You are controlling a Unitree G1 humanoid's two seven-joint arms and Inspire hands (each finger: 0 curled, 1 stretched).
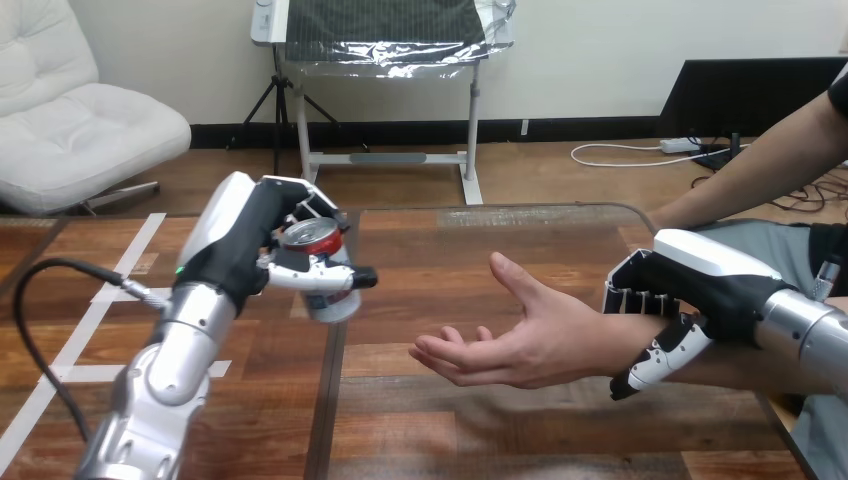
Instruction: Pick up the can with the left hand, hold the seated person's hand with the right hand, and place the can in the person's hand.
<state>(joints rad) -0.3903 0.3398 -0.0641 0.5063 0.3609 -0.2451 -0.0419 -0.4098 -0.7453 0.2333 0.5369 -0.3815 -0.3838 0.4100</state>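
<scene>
Your left hand [245, 245] sits left of centre in the frame, closed round the can [332, 300]. Its fingers wrap the far side and its thumb [318, 279] lies across the near side, so the grip is full. The can leans a little, its red top turned up toward the camera, its pale lower part poking out below the thumb. It is raised over the table [450, 430], at the inner edge of your hand. Your left arm [170, 370] runs down from there to the lower left corner.

Your right hand [700, 285] is at the right of the frame, clamped on the person's wrist [622, 340]. Its fingers curl over the top of the wrist and its thumb reaches down across the near side. Its silver forearm [810, 335] leaves by the right edge.

The person's hand [525, 340] reaches out from that grip toward the centre of the frame, palm up, fingers loosely spread and pointing left, its own thumb raised. It holds nothing. The can and the open palm are near each other but apart, with bare table showing between them.
</scene>
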